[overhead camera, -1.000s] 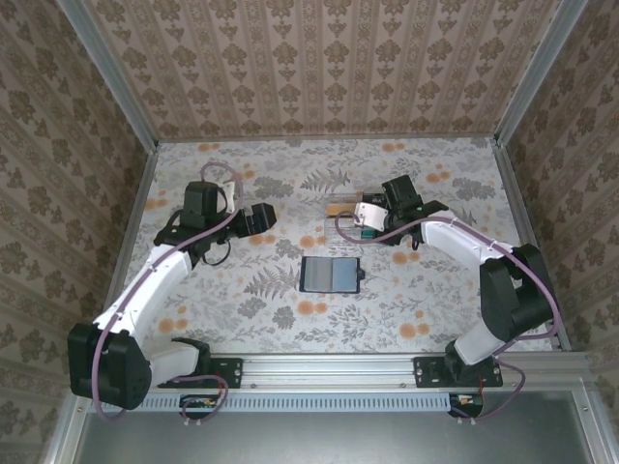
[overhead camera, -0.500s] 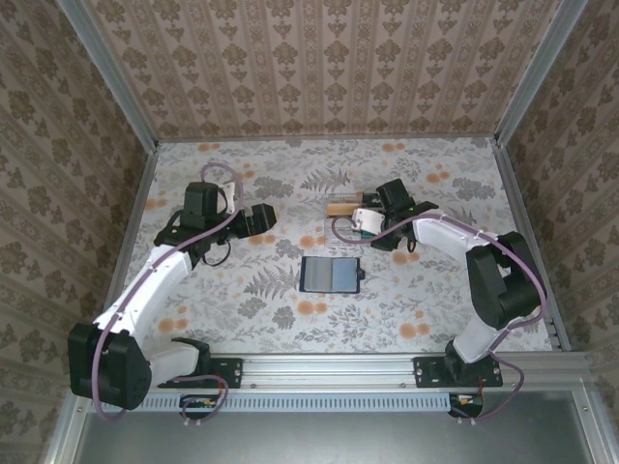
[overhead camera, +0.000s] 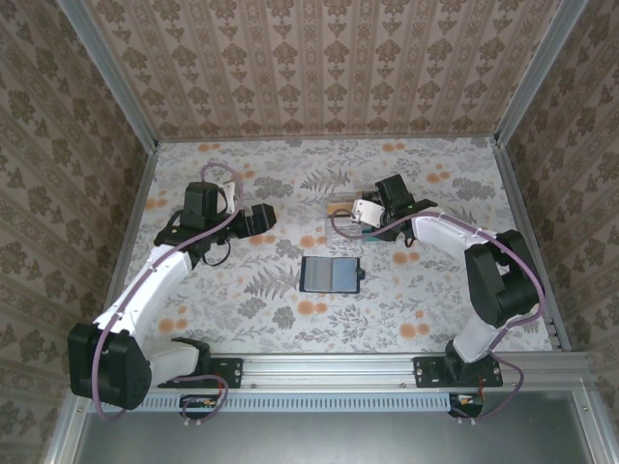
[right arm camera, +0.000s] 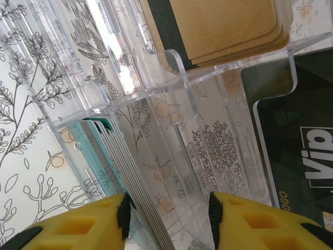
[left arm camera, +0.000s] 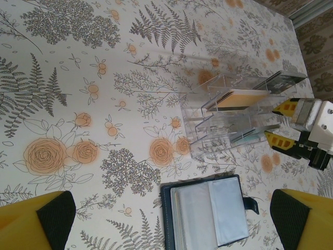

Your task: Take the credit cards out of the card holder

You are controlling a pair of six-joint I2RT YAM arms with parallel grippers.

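The card holder (overhead camera: 332, 275) lies open and flat mid-table, dark blue with pale clear sleeves (left arm camera: 208, 213) and a tab on its right edge. A stack of credit cards (right arm camera: 112, 156), teal and grey edges, stands in a slot of a clear acrylic rack (overhead camera: 345, 206). My right gripper (right arm camera: 169, 213) is at the rack's right end (left arm camera: 280, 123), its pads well apart. The stack rests against the left pad and clear plastic sits by the right pad. My left gripper (overhead camera: 264, 217) hovers left of the rack, wide open and empty, with the card holder off to its right and nearer the front.
Tan cards (right arm camera: 229, 26) fill the rack's upper slot (left arm camera: 242, 98), and a black card marked "Vip" (right arm camera: 302, 146) sits at its right. Patterned walls close the table (overhead camera: 242, 309) on three sides. A rail with the arm bases runs along the near edge.
My right gripper has shifted back and slightly left, up against the rack's end. The left arm and the card holder have stayed put.
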